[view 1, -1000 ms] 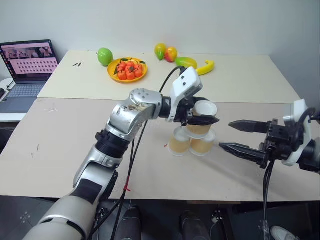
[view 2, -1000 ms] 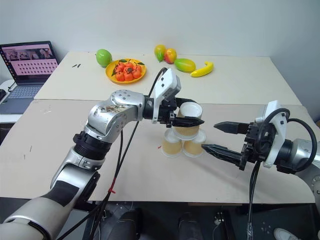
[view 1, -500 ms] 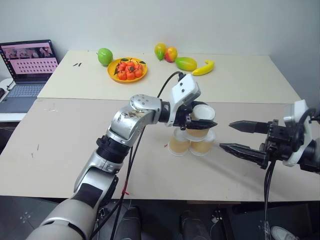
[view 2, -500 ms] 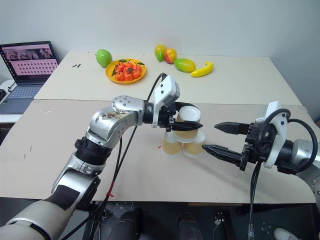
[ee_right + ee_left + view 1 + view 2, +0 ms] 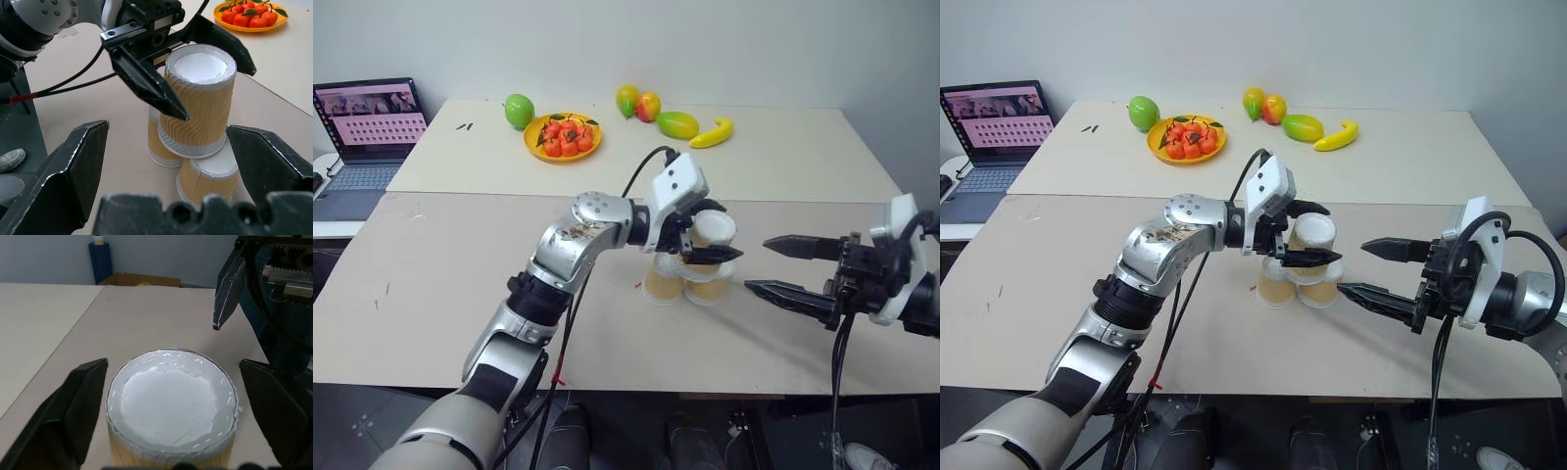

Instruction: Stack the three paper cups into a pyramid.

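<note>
Right wrist view: top cup (image 5: 198, 98) on two (upside-down), left gripper (image 5: 203, 73) open.

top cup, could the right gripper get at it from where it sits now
Probably not. The right gripper is open and faces the top cup across bare table, but the open left gripper straddles that cup, so its fingers would likely get in the way.

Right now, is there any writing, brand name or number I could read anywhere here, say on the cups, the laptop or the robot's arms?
No text can be read here.
Laptop: its screen shows pink rows of small marks, too small to read.
Three paper cups: wavy-patterned tan sides and white ends, no writing.
Left gripper and right gripper: no label visible.
</note>
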`<action>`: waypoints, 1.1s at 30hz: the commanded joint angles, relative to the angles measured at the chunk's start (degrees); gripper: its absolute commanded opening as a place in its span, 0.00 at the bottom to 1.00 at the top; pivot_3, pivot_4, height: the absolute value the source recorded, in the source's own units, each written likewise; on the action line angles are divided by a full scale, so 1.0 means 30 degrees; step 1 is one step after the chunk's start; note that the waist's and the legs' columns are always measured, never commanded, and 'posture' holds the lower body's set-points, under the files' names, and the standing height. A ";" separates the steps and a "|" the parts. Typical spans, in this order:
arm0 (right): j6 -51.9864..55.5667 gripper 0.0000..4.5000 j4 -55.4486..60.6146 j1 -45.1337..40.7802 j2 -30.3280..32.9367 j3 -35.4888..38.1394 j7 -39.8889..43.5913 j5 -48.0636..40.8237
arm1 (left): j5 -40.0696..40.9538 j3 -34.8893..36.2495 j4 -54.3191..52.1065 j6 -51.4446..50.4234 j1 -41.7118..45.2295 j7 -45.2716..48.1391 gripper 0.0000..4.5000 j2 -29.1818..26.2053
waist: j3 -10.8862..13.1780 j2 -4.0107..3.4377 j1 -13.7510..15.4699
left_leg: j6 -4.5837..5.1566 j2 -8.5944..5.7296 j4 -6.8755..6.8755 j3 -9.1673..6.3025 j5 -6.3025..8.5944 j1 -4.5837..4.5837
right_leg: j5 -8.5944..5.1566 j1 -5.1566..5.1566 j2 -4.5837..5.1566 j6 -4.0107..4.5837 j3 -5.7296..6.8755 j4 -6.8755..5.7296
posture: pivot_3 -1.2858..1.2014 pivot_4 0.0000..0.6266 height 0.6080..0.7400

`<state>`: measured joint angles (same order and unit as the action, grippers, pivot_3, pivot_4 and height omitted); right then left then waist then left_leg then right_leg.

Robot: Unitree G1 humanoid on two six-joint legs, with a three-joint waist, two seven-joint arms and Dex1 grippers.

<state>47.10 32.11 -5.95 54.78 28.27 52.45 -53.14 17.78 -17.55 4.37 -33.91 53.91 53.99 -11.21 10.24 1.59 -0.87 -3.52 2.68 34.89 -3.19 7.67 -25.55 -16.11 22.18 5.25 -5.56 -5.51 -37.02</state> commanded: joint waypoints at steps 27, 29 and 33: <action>-0.0988 1.00 -0.1069 -0.1305 0.0676 0.0080 0.0612 0.0362 | 0.1834 0.4751 0.0820 -0.1176 0.5080 -0.2095 1.00 -0.0398 | 0.0002 0.0004 -0.0040 | 0.0001 -0.0002 0.0004 -0.0001 0.0000 0.0004 | -0.0002 -0.0003 0.0001 -0.0008 0.0000 -0.0001 | 0.52 0.24 0.94; -0.1130 1.00 -0.1408 -0.1219 0.0933 0.0291 0.0923 0.0586 | 0.2435 0.5738 0.0913 -0.1910 0.5742 -0.2085 1.00 -0.1134 | 0.0004 0.0003 -0.0058 | 0.0000 -0.0001 0.0000 -0.0002 0.0000 0.0004 | -0.0004 0.0001 -0.0001 -0.0010 0.0001 -0.0003 | 0.52 0.24 0.94; -0.1521 1.00 -0.2226 -0.0945 0.1453 0.0673 0.1694 0.1124 | 0.4116 0.7560 -0.0059 -0.3668 0.5774 -0.1355 1.00 -0.3415 | 0.0004 -0.0003 -0.0183 | 0.0001 0.0000 -0.0009 0.0002 0.0000 0.0012 | -0.0008 0.0003 0.0000 -0.0017 -0.0003 -0.0003 | 0.52 0.24 0.94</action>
<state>44.69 26.22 -8.66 57.81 27.63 55.95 -50.51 26.50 1.28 7.67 -42.32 70.46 48.46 -18.47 10.25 1.58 -1.42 -3.52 2.68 34.85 -3.19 7.67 -25.52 -16.13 22.19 5.25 -5.61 -5.52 -37.03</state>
